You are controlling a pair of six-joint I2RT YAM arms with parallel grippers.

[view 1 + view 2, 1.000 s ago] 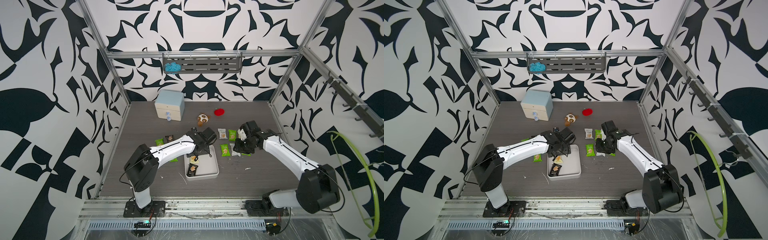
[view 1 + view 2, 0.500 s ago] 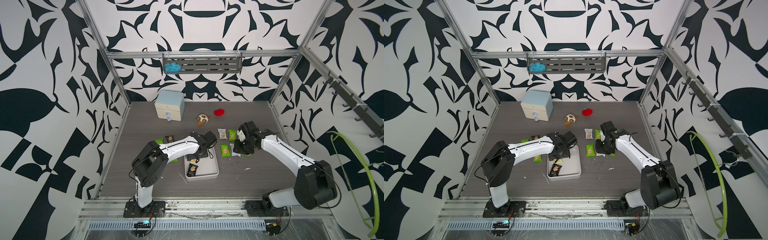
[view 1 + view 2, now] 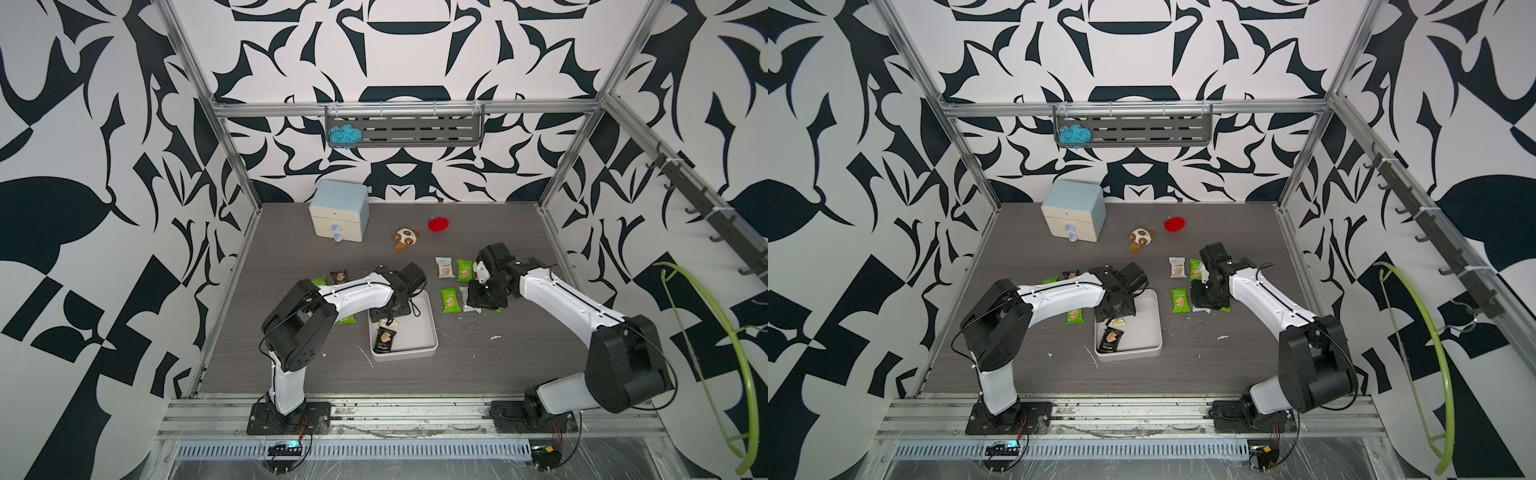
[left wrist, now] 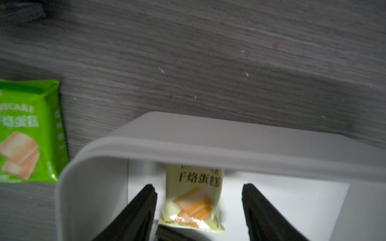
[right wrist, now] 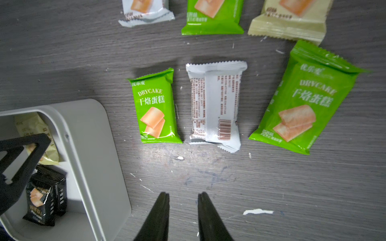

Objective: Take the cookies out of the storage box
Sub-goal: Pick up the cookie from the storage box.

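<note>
While most cookies [image 3: 450, 300] are lying on the counter [image 3: 457, 374], at least two are sitting in the storage box [image 3: 417, 332]; the left end effector [image 4: 198, 186] is straddling one, spread, and the right end effector [image 5: 183, 195] is hovering barely parted.

White storage box [image 3: 417, 337] holds cream packet [image 4: 194, 200] and black packet [image 3: 384, 340]

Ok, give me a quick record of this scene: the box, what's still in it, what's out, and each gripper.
box: white tray on the table, between the two arms
still inside: cream packet, at least one black packet
already out: green packet, white packet lying face down, and others beside the box
left gripper: in the box, open, jaws either side of the cream packet
right gripper: above bare table, slightly open, empty
</note>
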